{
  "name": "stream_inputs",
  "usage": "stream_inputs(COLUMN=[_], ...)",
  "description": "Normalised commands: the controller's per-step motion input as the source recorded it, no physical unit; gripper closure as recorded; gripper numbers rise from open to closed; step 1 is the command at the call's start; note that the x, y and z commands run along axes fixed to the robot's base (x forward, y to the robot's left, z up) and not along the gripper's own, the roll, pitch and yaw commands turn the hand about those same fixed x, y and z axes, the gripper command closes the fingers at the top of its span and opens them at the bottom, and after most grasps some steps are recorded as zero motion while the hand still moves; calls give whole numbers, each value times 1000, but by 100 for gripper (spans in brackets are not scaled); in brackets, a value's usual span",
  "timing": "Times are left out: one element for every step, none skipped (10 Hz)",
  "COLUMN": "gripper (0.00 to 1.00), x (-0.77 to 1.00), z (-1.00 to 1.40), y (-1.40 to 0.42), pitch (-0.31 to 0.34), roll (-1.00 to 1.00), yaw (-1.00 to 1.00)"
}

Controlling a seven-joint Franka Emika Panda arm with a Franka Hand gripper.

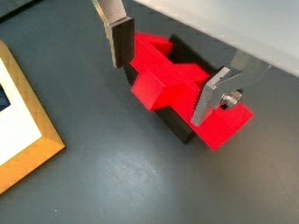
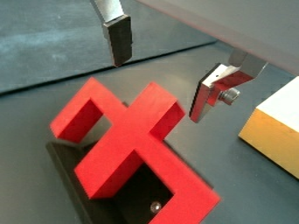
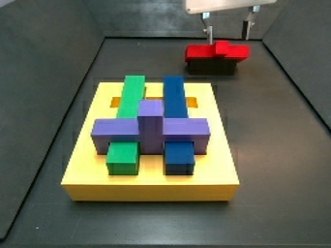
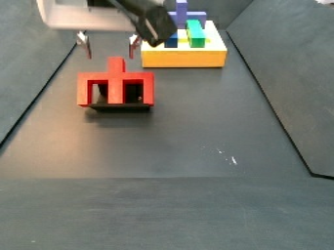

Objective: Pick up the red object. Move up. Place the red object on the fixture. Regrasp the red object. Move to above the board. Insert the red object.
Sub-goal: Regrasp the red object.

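Observation:
The red object (image 1: 176,87) is a cross-shaped block resting on the dark fixture (image 1: 176,129); it also shows in a wrist view (image 2: 128,144) and in both side views (image 3: 216,50) (image 4: 117,88). My gripper (image 1: 163,70) hangs just above it, jaws open, one finger on each side and nothing between them. In a wrist view the gripper (image 2: 162,74) sits over one arm of the cross, apart from it. In a side view the fingers (image 3: 208,26) hang above the block. The gripper (image 4: 107,43) shows behind the block in a side view.
The yellow board (image 3: 153,165) carries purple, blue and green pieces and stands mid-floor; it shows in the other side view (image 4: 183,51) and its edge in both wrist views (image 1: 30,131) (image 2: 274,122). Dark walls ring the floor.

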Motion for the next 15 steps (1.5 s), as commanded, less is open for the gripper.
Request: stream_inputs(gripper=[0,0,0,0,0,0,0,0,0,0,0,0,0,0,0], x=[-146,-60,0,9,151,123,134,97,23,11,26,6,20,177,343], z=[183,183,174,17,-23,0,0,-69,-86,-266,-329,-309,-206,0,-63], y=[-323,-251,-174,-71,-194,-134,-109,0,20,191,237,223,0,-489,-180], pitch=[197,391,434,277,63,57,0,6,123,154,137,143,237,471,329], roll=[1000,1000,1000,1000,1000,1000,1000,1000,1000,949,886,849,869,1000,1000], yaw=[11,0,-154,-271,-166,-180,-160,-180,-151,-80,-3,0,6,0,54])
